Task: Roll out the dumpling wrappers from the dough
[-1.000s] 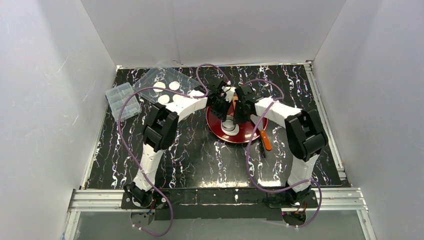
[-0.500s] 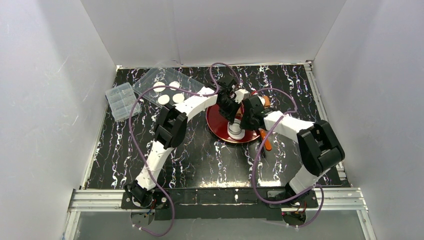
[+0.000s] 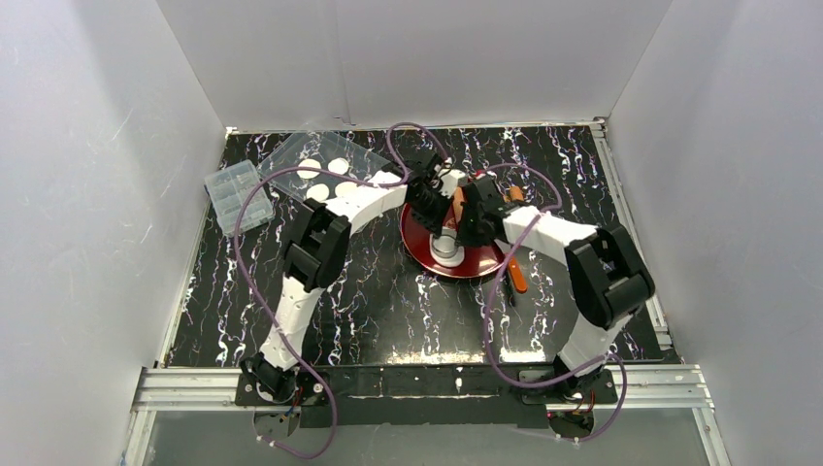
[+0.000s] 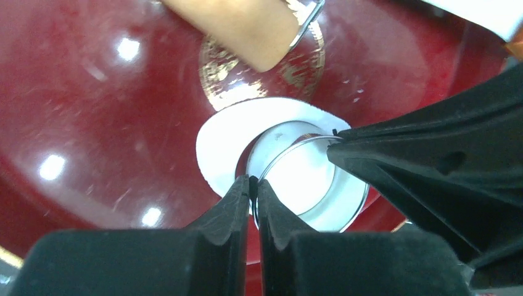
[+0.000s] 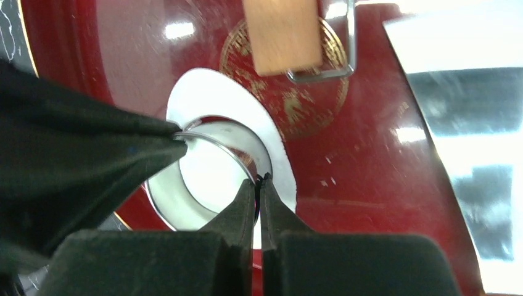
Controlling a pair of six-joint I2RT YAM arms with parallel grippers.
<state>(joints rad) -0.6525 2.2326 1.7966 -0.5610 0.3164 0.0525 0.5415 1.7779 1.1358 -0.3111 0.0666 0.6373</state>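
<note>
A flattened white patch of dough (image 4: 217, 148) (image 5: 210, 92) lies on the red plate (image 3: 482, 262). A small metal ring (image 3: 445, 247) (image 4: 350, 206) (image 5: 161, 200) stands pressed into it, with white dough filling its inside. My left gripper (image 4: 253, 184) (image 3: 437, 233) is shut on the ring's rim on one side. On the opposite side, my right gripper (image 5: 259, 182) (image 3: 456, 235) is shut on the rim. Round dumpling wrappers (image 3: 338, 166) lie in a clear tray (image 3: 291, 153) at the back left.
A wooden rolling pin end (image 4: 247, 24) (image 5: 284, 34) with a wire frame rests on the plate just beyond the ring. An orange-handled tool (image 3: 515, 276) lies off the plate's right edge. A small clear compartment box (image 3: 236, 197) sits at the far left.
Half a second ago both grippers and the ring sat slightly nearer and to the right on the plate; they have swung back left. Both stay shut on the ring.
</note>
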